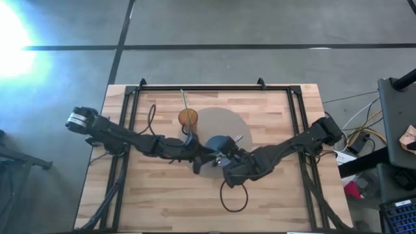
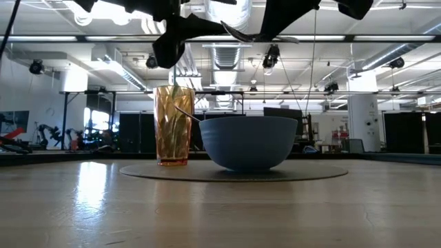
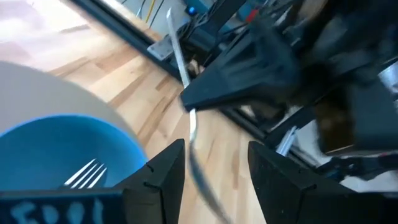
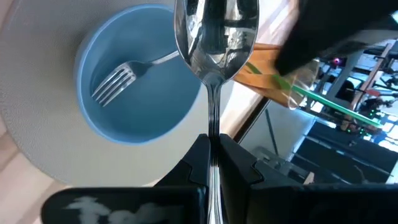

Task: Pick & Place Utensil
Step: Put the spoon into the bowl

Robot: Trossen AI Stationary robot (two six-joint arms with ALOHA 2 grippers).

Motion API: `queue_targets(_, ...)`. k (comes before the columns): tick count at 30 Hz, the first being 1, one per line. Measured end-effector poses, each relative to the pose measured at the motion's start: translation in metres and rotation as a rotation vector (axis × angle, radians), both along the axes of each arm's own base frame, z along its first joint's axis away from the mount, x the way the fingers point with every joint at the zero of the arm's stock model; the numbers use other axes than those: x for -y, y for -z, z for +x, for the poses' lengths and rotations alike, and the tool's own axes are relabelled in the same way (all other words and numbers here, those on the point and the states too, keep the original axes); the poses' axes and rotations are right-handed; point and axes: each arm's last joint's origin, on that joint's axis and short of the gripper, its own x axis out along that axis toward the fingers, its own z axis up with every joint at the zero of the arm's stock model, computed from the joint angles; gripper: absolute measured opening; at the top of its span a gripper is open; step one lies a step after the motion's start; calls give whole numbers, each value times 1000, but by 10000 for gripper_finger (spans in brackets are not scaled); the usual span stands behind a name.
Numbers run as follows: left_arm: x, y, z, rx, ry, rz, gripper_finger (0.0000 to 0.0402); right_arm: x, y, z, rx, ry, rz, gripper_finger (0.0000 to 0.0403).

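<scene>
No brand or legible writing anywhere; only a blurred white smear on each wrist housing, unreadable; spoon (image 4: 216, 37) polished steel, oval bowl mirroring the ceiling, slim straight handle; held in the air above the blue bowl (image 4: 140, 81), near the middle of the wooden surface (image 1: 273, 110), handle pinched between the pressed-together jaws of the right gripper (image 4: 213, 163); seen from table height as a thin curved shape high over the bowl; blue bowl resting on a round grey mat (image 1: 224, 123), a steel fork (image 4: 121, 76) lying inside it, tines down in the bowl, handle leaning on the rim; amber tumbler (image 1: 188, 118) standing on the mat just beside the bowl, toward the far edge, a green straw (image 1: 184, 99) leaning out of it; left gripper (image 3: 211, 162) close beside the right one over the mat, jaws spread, nothing between them but the spoon's bowl end close by, untouched.
</scene>
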Motion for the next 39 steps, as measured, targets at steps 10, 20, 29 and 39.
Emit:
queue_targets(10, 3, 2, 12, -71, 11, -4, 167, 0, -11, 2, 25, -19, -34, 13)
queue_targets(20, 3, 5, 11, -122, 37, -33, 143, 1, -11, 2, 26, -21, -59, 13)
queue_targets(29, 3, 8, 10, -148, 42, 11, 44, 1, -11, 2, 32, -16, -75, 13)
queue_targets(39, 0, 12, 9, -186, -5, 52, 5, 0, -12, 1, 41, -14, -66, 13)
